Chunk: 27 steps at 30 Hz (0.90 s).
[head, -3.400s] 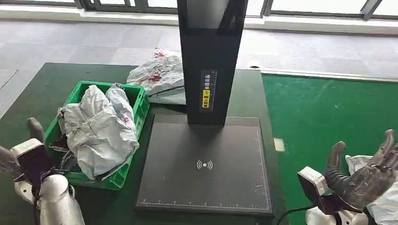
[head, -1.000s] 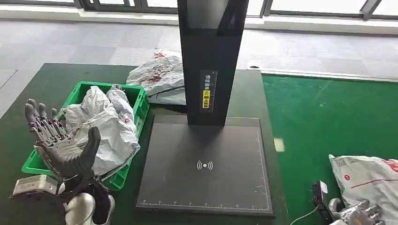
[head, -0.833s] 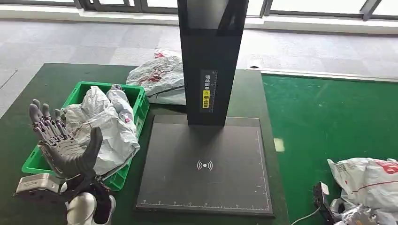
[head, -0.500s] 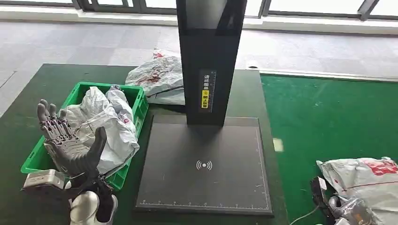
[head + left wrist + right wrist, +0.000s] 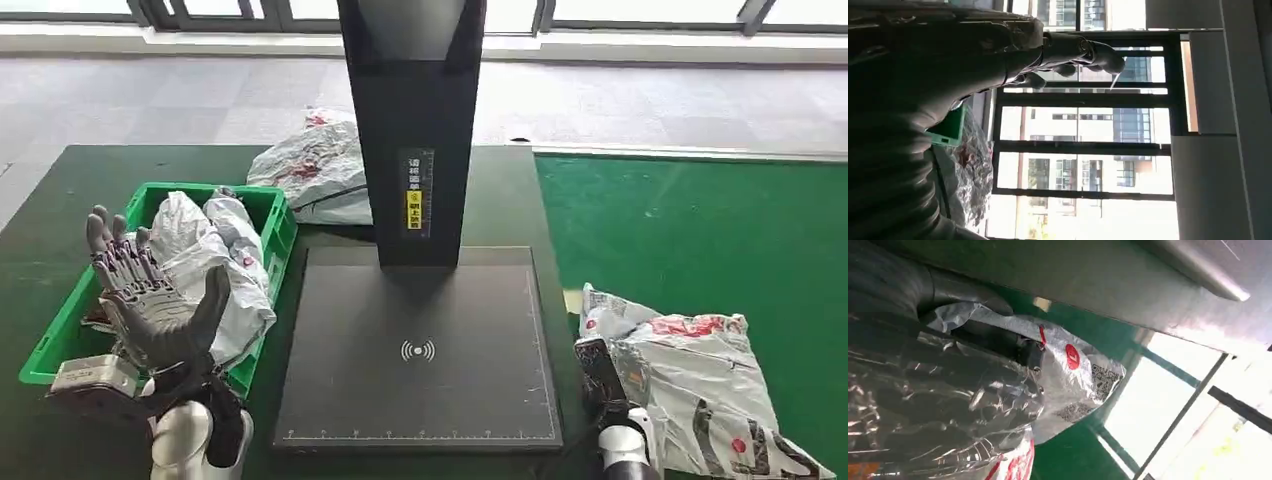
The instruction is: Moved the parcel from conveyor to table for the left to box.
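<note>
With the parcel gripped in my right hand above the green conveyor, just beside the desk, I should carry it level onto the black pad, while my left hand waits by the green crate spread wide, holding nothing.

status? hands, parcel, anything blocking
Left hand open, raised in front of the green crate. Right hand under the parcel, carrying it over the green belt. Scanner pad bare, nothing in the way.
</note>
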### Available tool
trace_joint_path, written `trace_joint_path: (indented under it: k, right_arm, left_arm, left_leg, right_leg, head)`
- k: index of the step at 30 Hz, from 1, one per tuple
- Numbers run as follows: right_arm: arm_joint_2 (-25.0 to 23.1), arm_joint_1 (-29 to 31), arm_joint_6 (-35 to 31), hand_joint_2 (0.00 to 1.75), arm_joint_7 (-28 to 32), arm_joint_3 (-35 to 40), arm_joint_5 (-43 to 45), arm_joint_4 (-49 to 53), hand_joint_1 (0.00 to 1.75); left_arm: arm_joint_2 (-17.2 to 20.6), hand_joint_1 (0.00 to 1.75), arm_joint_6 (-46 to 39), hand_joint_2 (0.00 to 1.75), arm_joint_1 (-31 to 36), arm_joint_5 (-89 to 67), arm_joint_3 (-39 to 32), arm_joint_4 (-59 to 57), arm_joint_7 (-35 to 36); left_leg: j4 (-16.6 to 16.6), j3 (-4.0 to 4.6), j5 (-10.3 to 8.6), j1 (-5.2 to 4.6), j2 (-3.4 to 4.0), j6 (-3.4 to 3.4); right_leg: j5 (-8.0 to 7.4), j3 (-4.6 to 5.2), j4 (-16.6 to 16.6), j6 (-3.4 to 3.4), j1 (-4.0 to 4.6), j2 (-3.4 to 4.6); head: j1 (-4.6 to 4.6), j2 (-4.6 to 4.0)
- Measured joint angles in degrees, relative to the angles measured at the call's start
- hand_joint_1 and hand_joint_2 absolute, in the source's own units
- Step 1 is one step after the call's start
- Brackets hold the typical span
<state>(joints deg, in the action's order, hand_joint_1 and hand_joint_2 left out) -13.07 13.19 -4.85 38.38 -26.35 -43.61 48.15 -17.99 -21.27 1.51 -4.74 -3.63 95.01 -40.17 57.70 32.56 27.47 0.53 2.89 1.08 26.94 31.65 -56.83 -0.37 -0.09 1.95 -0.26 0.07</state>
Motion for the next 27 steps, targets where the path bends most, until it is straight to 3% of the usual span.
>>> trace_joint_path:
  k: [2, 4, 5, 6, 7, 11, 15, 16, 17, 19, 21, 27]
  right_arm:
    - [-0.11, -0.37, 0.65, 1.75, 0.18, 3.85, 5.48, 0.11, 1.75]
    - [-0.9, 0.12, 1.49, 1.75, 1.71, 8.46, 8.93, 0.79, 1.75]
    - [-2.06, 0.49, 2.31, 1.75, 1.75, 11.61, 10.0, 0.85, 1.75]
    - [-2.63, 0.11, 1.52, 1.75, 1.55, 13.69, 11.03, 1.05, 1.75]
    - [-2.38, 0.09, 1.81, 1.75, 1.66, 15.05, 11.21, 1.18, 1.75]
    - [-2.82, 0.0, 1.59, 1.75, 1.51, 18.07, 11.75, 1.38, 1.75]
    - [-2.99, -0.71, -1.33, 1.75, 1.79, 23.11, 18.84, 4.65, 1.75]
    - [-3.17, -0.98, -2.45, 1.75, 1.88, 25.36, 20.91, 6.11, 1.75]
    - [-3.21, -1.39, -3.24, 1.75, 1.86, 27.15, 22.86, 7.59, 1.75]
    - [-3.21, -2.21, -5.12, 1.75, 1.88, 30.67, 26.26, 11.31, 1.75]
    - [-3.19, -2.58, -6.34, 1.75, 1.88, 33.04, 27.33, 14.4, 1.75]
    - [-3.1, -3.51, -9.38, 1.75, 1.86, 37.87, 28.92, 19.54, 1.75]
  left_arm:
    - [0.04, 0.0, 0.02, 1.75, 0.85, 0.0, -0.11, -0.66, 0.0]
    - [0.09, 0.0, 0.02, 1.75, 1.63, 0.0, -0.22, -1.16, 0.0]
    - [0.09, 0.0, 0.02, 1.75, 2.23, 0.0, -0.22, -1.44, 0.02]
    - [0.04, 0.0, 0.02, 1.75, 2.81, 0.0, -0.22, -1.66, 0.0]
    - [0.04, 0.0, 0.02, 1.75, 3.16, 0.0, -0.22, -1.79, -0.04]
    - [0.07, 0.0, 0.02, 1.75, 3.48, 0.0, -0.37, -2.4, 0.0]
    - [0.04, 0.0, 0.15, 1.75, 4.07, 0.0, -0.37, -3.19, 0.02]
    - [0.0, 0.0, 0.24, 1.75, 4.47, -0.02, -0.37, -3.54, 0.02]
    - [-0.11, 0.0, 0.24, 1.75, 4.92, -0.04, -0.35, -3.89, 0.0]
    - [-0.15, 0.0, 0.24, 1.75, 5.63, -0.04, -0.28, -4.77, 0.02]
    - [-0.15, 0.0, 0.07, 1.75, 5.89, -0.04, -0.02, -5.4, 0.02]
    - [-0.15, 0.0, -0.9, 1.75, 6.13, -0.07, 0.5, -6.38, 0.02]
  left_leg:
    - [-0.01, -0.04, 0.02, 0.03, 0.82, -0.04]
    - [-0.21, -0.46, 0.09, 0.27, 0.84, -0.36]
    - [-0.33, -0.83, 0.23, 0.3, 0.82, -0.88]
    - [-0.48, -1.01, 0.19, 0.24, 0.78, -1.66]
    - [-0.53, -0.95, 0.06, 0.24, 0.52, -1.86]
    - [-0.91, -1.08, -0.13, 0.35, 0.05, -2.17]
    - [-1.14, -1.29, -0.27, 0.37, -0.29, -2.37]
    - [-1.16, -1.81, -0.43, 0.37, -0.5, -2.51]
    - [-1.25, -1.76, -0.59, 0.37, -0.87, -2.32]
    - [-1.55, -1.62, -0.93, 0.42, -1.79, -1.07]
    - [-1.95, -1.62, -0.93, 0.66, -2.35, 2.0]
    - [-1.67, -1.4, -0.87, 0.54, -2.82, 1.96]
  right_leg:
    - [-0.21, 0.46, -0.1, -0.26, 0.06, 0.94]
    - [-0.41, 0.65, -0.1, -0.52, 0.06, 2.12]
    - [-0.41, 0.6, -0.08, -0.53, -0.04, 2.49]
    - [-0.35, 0.52, -0.07, -0.57, -0.09, 2.57]
    - [-0.33, 0.49, -0.09, -0.6, -0.07, 2.56]
    - [-0.22, 0.53, -0.1, -0.87, 0.02, 2.61]
    - [-0.14, 0.53, -0.1, -1.16, 0.02, 2.7]
    - [-0.08, 0.52, -0.1, -1.26, 0.03, 2.53]
    - [-0.05, 0.5, -0.11, -1.31, 0.04, 2.1]
    - [0.1, 0.46, -0.15, -1.52, 0.08, 1.03]
    - [0.22, 0.49, -0.25, -1.6, 0.12, 0.43]
    - [0.16, 0.26, -0.12, -1.48, -0.02, 0.01]
  head:
    - [-0.02, 0.0]
    - [-0.09, 0.0]
    - [-0.13, 0.0]
    - [-0.24, 0.0]
    - [-0.11, 0.0]
    - [-0.17, 0.0]
    - [-0.22, 0.0]
    - [-0.22, 0.0]
    - [-0.22, 0.0]
    - [-0.2, 0.0]
    - [-0.2, 0.0]
    - [-0.17, 0.0]
